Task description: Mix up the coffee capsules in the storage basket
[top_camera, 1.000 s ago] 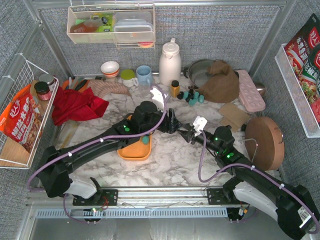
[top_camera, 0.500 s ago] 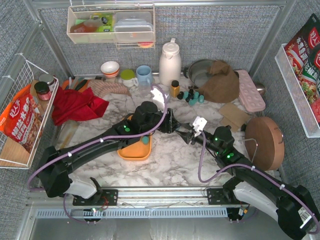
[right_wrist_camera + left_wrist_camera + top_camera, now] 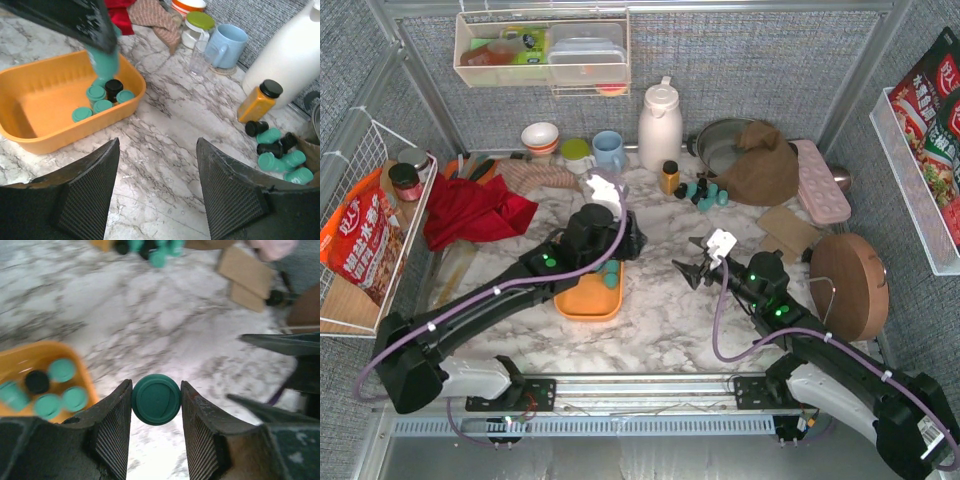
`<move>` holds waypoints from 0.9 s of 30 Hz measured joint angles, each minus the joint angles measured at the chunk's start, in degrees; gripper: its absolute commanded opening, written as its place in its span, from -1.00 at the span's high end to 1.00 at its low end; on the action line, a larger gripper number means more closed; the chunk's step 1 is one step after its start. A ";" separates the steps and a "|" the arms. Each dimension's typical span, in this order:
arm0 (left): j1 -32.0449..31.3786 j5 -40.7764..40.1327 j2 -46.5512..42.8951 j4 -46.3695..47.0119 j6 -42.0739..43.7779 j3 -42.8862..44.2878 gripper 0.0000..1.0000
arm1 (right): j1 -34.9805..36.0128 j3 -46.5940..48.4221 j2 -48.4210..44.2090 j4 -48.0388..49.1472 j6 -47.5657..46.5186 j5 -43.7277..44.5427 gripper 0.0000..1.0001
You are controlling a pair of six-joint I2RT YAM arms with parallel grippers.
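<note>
My left gripper (image 3: 610, 270) is shut on a teal coffee capsule (image 3: 156, 401) and holds it above the marble just right of the orange storage basket (image 3: 578, 306). The right wrist view shows that capsule (image 3: 106, 62) in front of the basket (image 3: 35, 100). Several teal capsules and one black one (image 3: 102, 100) lie in the basket's right end, also seen in the left wrist view (image 3: 55, 390). More loose capsules (image 3: 705, 193) lie on the table at the back. My right gripper (image 3: 686, 266) is open and empty above the marble, right of the basket (image 3: 157, 165).
An amber bottle (image 3: 669, 177) stands beside the loose capsules, with a white jug (image 3: 659, 125) behind. A blue mug (image 3: 608, 150), a glass (image 3: 202, 57) and a red cloth (image 3: 470, 210) lie at back left. Cardboard (image 3: 788, 230) and a round wooden board (image 3: 848, 285) are right.
My left gripper has swung left from beside the right gripper at the table's middle towards the basket, with a teal capsule in it. The right gripper has barely moved.
</note>
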 measured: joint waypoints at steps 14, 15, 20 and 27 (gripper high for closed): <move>12.00 -5.60 -8.33 -6.60 -1.84 -14.80 0.14 | -0.07 0.87 0.33 -2.64 0.00 8.50 -0.38; 12.26 -5.70 -7.91 -6.56 -2.10 -15.45 0.14 | -0.07 0.87 0.33 -2.64 0.00 8.50 -0.38; 12.61 -6.34 -5.49 -4.85 -2.62 -18.43 0.13 | -0.09 0.74 0.33 -2.86 0.00 9.81 -0.38; 12.66 -6.43 -1.99 1.68 -3.63 -23.23 0.13 | -0.11 0.74 0.55 -2.91 -0.02 10.01 -0.39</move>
